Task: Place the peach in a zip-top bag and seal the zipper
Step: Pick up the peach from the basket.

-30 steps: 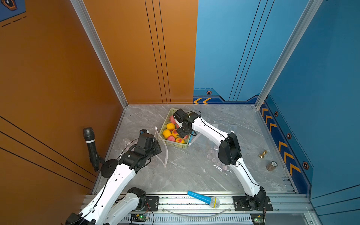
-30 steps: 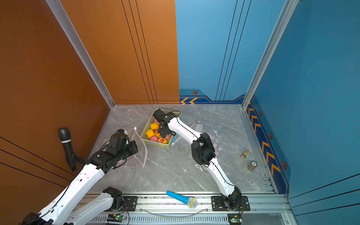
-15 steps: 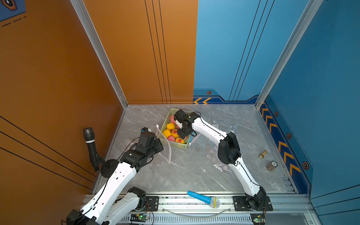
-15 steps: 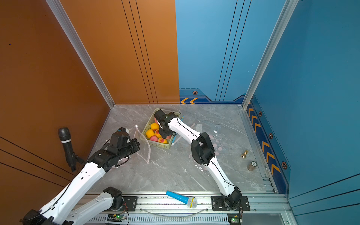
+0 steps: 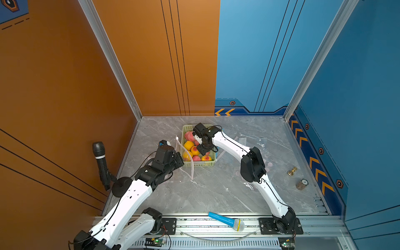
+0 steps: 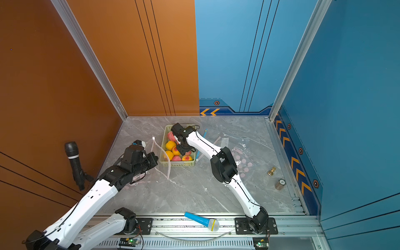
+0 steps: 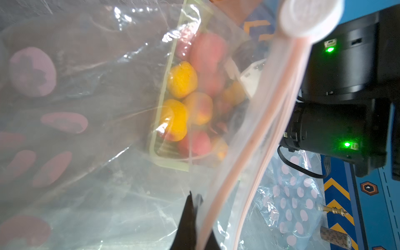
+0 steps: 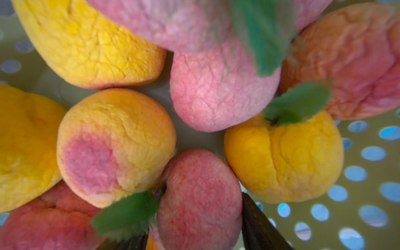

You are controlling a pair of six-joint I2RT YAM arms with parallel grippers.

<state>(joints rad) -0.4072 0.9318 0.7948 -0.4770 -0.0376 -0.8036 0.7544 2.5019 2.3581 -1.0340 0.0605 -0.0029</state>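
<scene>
A light green basket (image 5: 199,165) (image 6: 177,165) holds several pink and yellow peaches. My right gripper (image 5: 202,149) (image 8: 194,218) reaches down into it and is open. Its fingers (image 8: 255,225) straddle a red peach (image 8: 199,194): one touches it, the other sits a sliver away under a leaf. My left gripper (image 5: 180,160) (image 7: 193,201) is shut on the clear zip-top bag (image 5: 186,154) (image 7: 86,129) just below its pink zipper (image 7: 268,134). It holds the bag upright against the basket's left side, with the mouth gaping.
A black microphone (image 5: 100,164) stands at the left edge and a blue one (image 5: 227,220) lies on the front rail. Another dotted bag (image 5: 260,149) lies right of the basket. A brass piece (image 5: 292,171) and a cork cylinder (image 5: 302,184) sit far right.
My left arm has carried the bag up and toward the basket, so its mouth now overlaps the basket's left side. The right gripper's jaws have narrowed around the red peach.
</scene>
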